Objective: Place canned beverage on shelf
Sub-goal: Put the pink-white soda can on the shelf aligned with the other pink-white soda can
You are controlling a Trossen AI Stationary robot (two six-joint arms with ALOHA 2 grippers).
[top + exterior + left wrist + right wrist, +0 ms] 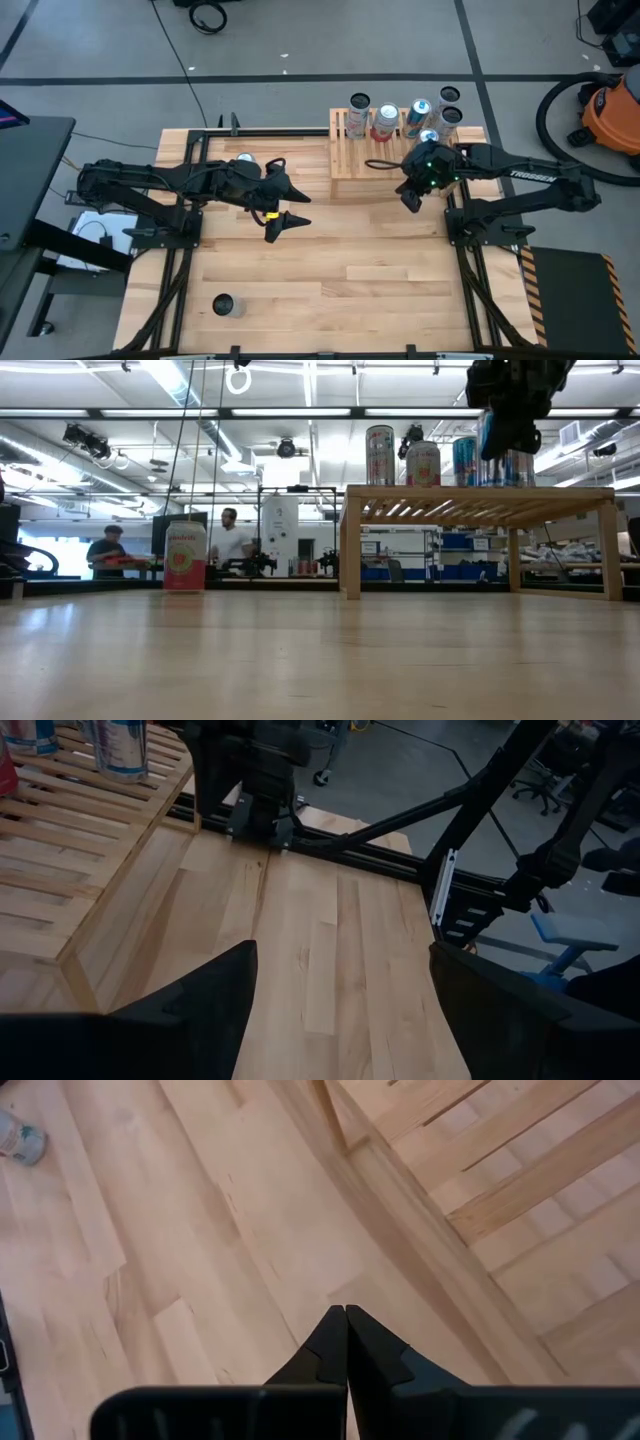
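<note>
Waiting between cans | right gripper pinched shut, empty, beside shelf edge | left gripper half open, empty, mid-table | you next reach the can well apart near table front | low view alone shows pink can upright.

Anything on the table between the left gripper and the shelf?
No. In the high view, only bare table separates the open left gripper from the shelf.

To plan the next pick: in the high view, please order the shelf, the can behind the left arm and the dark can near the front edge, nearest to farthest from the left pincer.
1. Shelf, right.
2. Can behind left arm, rear.
3. Dark can, front.
Measured from the left pincer.
</note>
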